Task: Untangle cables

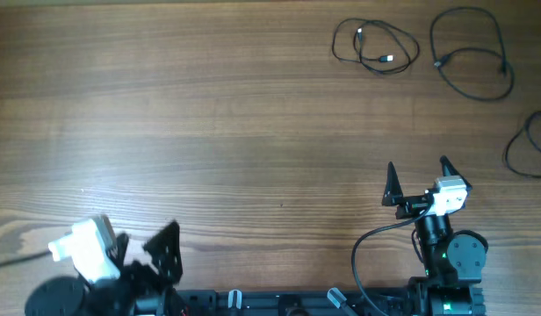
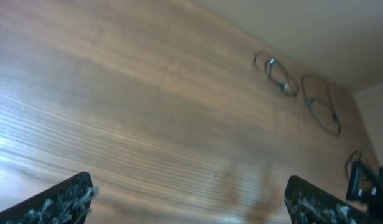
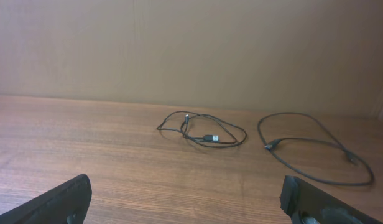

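Left gripper point(image 2: 188, 182): open wide, empty | right gripper point(image 1: 418, 167): open wide, empty | cables point(image 1: 386, 59): three separate loops, far right | risk: a sloppy reach drags neighbouring loops across each other.

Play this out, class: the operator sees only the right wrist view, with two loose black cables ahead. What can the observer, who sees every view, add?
Operator: Is that all there is?
Observer: No. Overhead, a third cable lies at the right edge of the table, partly out of frame.
Operator: Is it tangled with the big loop on my right?
Observer: No, it lies apart from the big loop, with bare wood between them.
Operator: Where is the other arm?
Observer: The left claw stands open at the near left of the table, far from every cable.
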